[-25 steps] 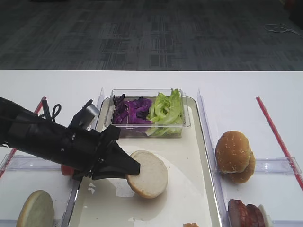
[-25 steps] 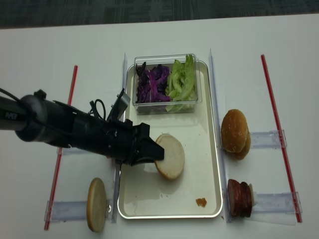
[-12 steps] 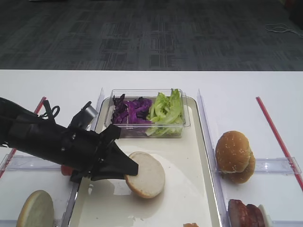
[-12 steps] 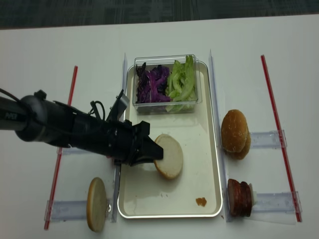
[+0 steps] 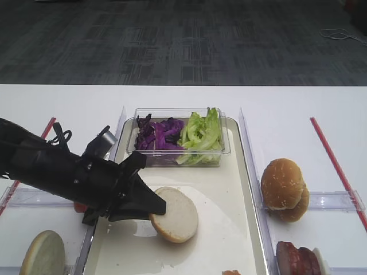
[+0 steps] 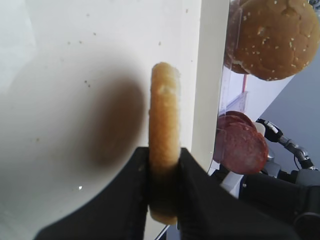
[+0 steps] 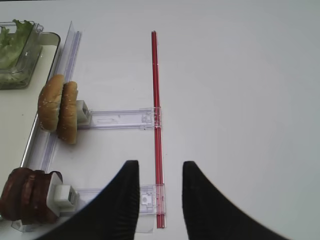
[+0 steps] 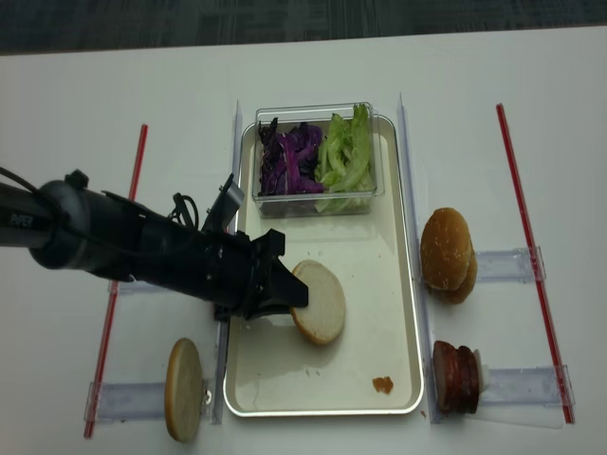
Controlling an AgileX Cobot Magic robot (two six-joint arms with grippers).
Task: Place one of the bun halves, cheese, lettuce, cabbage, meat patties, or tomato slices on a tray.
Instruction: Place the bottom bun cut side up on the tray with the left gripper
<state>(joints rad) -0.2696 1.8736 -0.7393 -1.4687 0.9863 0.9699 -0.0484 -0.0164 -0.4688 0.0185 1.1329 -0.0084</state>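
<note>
Flat cream bun half [image 5: 174, 214] — pinched at its edge in my closed left gripper [image 5: 153, 207] — above the long cream-white tray [image 5: 241, 195].

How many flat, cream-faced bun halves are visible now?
2: one bun half pinched by the left gripper over the tray; another bun half standing beside the tray's near-left corner. None seem hidden.
</note>
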